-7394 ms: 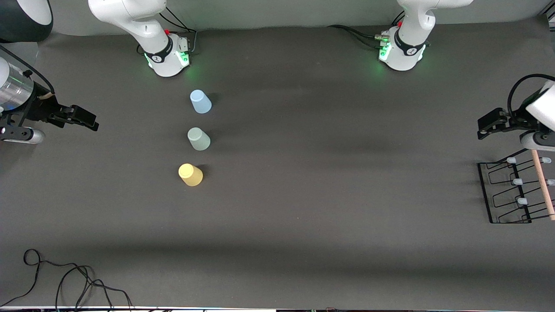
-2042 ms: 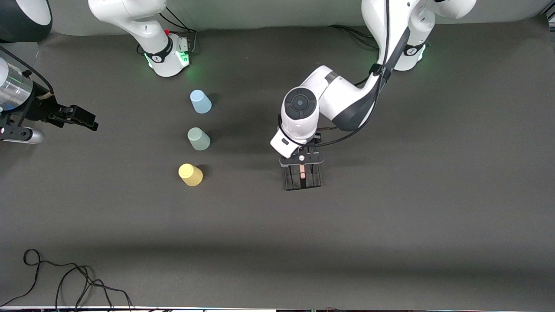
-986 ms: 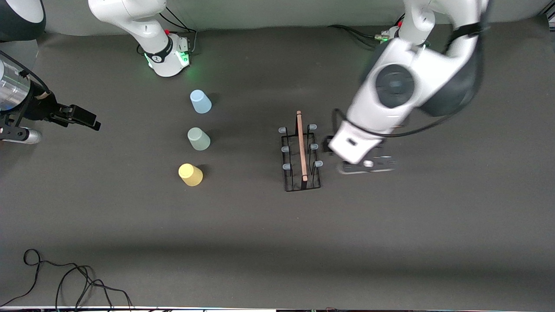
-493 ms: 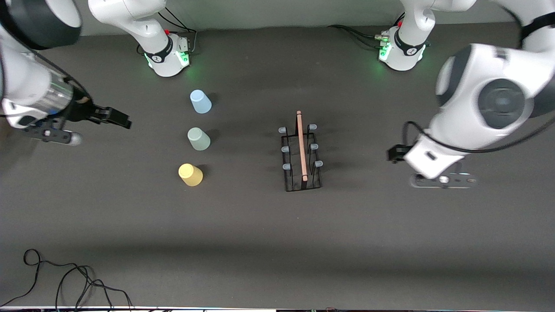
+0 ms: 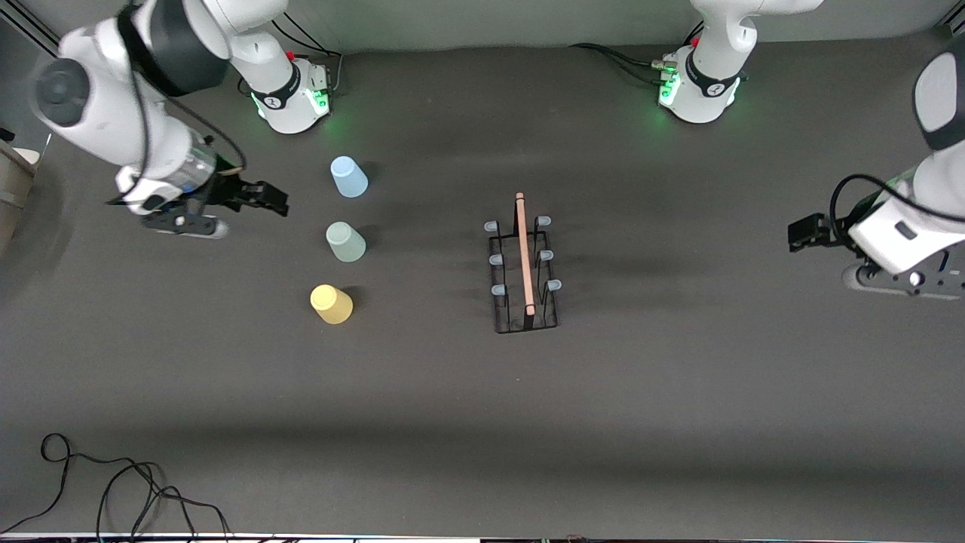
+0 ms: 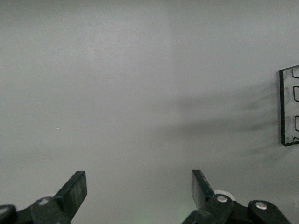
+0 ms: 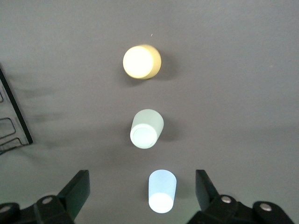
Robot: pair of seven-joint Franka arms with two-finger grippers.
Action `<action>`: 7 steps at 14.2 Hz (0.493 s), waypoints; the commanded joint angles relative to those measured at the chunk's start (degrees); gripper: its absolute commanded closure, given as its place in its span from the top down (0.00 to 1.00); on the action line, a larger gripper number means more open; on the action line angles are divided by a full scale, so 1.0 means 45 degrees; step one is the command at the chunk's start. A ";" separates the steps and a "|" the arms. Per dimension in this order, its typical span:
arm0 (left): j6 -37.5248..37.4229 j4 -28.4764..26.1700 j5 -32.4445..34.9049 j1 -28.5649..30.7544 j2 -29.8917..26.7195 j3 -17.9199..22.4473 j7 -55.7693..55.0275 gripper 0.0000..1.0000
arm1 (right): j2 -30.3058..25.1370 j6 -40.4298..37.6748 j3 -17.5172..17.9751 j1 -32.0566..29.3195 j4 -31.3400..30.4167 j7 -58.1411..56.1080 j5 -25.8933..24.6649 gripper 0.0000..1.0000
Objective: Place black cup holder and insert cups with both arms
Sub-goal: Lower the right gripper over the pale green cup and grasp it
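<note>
The black cup holder (image 5: 522, 265) stands mid-table with its wooden handle on top and nothing on its pegs. Three cups stand in a row toward the right arm's end: light blue (image 5: 349, 177), grey-green (image 5: 345, 242), yellow (image 5: 331, 304). My right gripper (image 5: 277, 199) hangs open beside the blue cup, apart from it. In the right wrist view the blue cup (image 7: 162, 191) lies between the open fingers, below them, with the grey-green cup (image 7: 146, 129) and yellow cup (image 7: 142, 61) past it. My left gripper (image 5: 798, 232) is open and empty at the left arm's end; its wrist view catches the holder's edge (image 6: 289, 107).
A loose black cable (image 5: 113, 483) lies at the table's near corner on the right arm's end. The arm bases (image 5: 290, 90) (image 5: 697, 87) stand along the table's back edge. A beige object (image 5: 11, 188) shows at the edge near the right arm.
The left arm has swung away from the cup holder toward its own end of the table. The right arm has come in toward the cups. The holder and cups have not moved.
</note>
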 commanded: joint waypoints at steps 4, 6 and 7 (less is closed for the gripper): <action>0.1711 -0.0656 -0.0622 0.0747 -0.0316 -0.0125 0.0227 1.00 | 0.0122 0.4160 -0.0055 0.0951 -0.3515 0.0261 0.0107 1.00; 0.1906 -0.0579 -0.0389 0.0845 -0.0257 -0.0086 0.0286 1.00 | 0.1096 0.5413 -0.0055 0.1206 -0.3832 0.0261 0.0107 1.00; 0.2023 -0.0578 -0.0349 0.0903 -0.0218 -0.0086 0.0286 1.00 | 0.1546 0.5960 -0.0055 0.1206 -0.3852 0.0261 0.0107 1.00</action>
